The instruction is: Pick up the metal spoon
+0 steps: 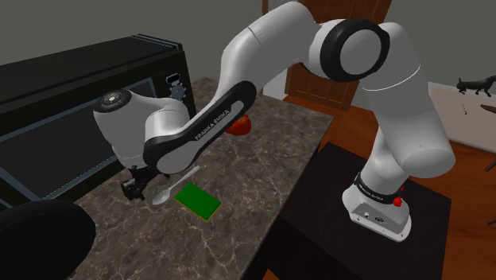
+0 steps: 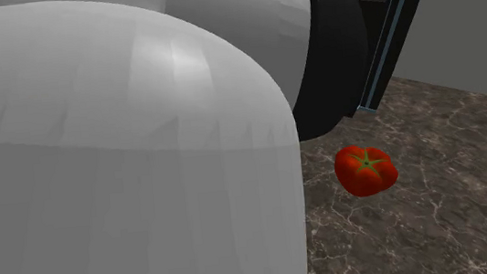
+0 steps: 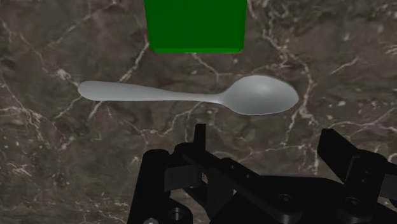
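Nearest, at the shoulder view's lower right, the black stand point(image 1: 381, 239) carries the white arm point(image 1: 238, 56), which arches up and over toward the left. A dark round shape point(image 1: 40, 239) that I cannot identify sits at the lower left edge.

Just past it, low on the left, the gripper point(image 1: 133, 189) hangs close over the marble counter point(image 1: 270, 159). In the wrist view its fingers point(image 3: 337, 153) stand well apart, jaws wide and holding nothing.

The grey spoon point(image 3: 191, 95) lies flat on the counter just ahead of the fingertips, crosswise to them and untouched. In the shoulder view it sits just right of the gripper, left of centre and low. Its bowl points to the lower left and its handle runs up to the right beneath the forearm.

A flat green slab point(image 1: 199, 200) lies just beside the spoon on its far side from the gripper, a little apart from it.

Farther on, a red tomato point(image 2: 365, 168) rests on the counter. It is right of centre in the second exterior view and partly behind the forearm mid-frame in the shoulder view.

A black oven point(image 1: 71, 103) stands at the shoulder view's upper left. A brown door point(image 1: 318, 87) is at top centre, and a black cat figure point(image 1: 477, 86) is at the far upper right.
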